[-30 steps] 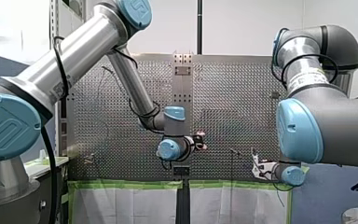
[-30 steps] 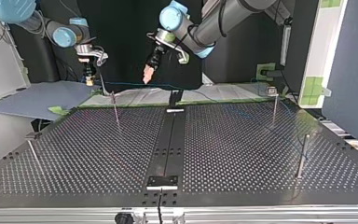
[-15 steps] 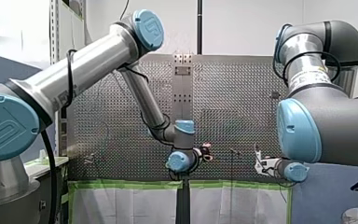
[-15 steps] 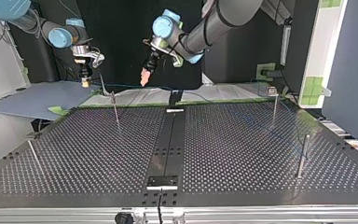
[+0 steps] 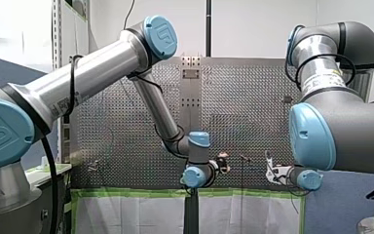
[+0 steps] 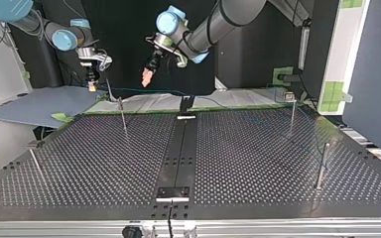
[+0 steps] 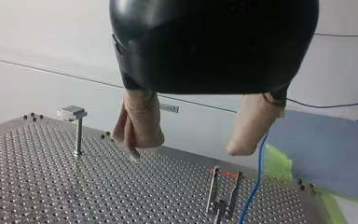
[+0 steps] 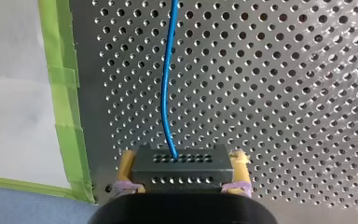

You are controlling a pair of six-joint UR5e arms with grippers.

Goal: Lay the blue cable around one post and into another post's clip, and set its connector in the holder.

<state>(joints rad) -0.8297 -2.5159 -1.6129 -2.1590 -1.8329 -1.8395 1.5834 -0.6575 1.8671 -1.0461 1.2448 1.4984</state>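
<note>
The blue cable (image 8: 168, 84) leaves a grey perforated connector (image 8: 182, 165), on which my right gripper (image 8: 182, 176) is shut with yellow pads, above the table's green-taped edge. In the top view my right gripper (image 6: 91, 84) hangs at the far left, and the cable (image 6: 144, 91) runs from it along the far edge. My left gripper (image 6: 146, 77) hovers open nearby with nothing between its beige pads (image 7: 140, 122). Below and ahead of it stand a two-pronged clip post (image 7: 223, 196) and the cable (image 7: 257, 182). In the front view my left gripper (image 5: 222, 163) is left of my right gripper (image 5: 271, 173).
Thin posts stand on the perforated table: one near the far left (image 6: 123, 115), one at the near left (image 6: 34, 159), two at the right (image 6: 291, 114) (image 6: 322, 164). A dark centre rail carries a small plate (image 6: 173, 192). A flat-headed post (image 7: 76, 127) shows beside my left gripper.
My left arm has swung toward the top view's left, closer to my right gripper, staying open. My right gripper shifted slightly at first, then held still, shut on the connector.
</note>
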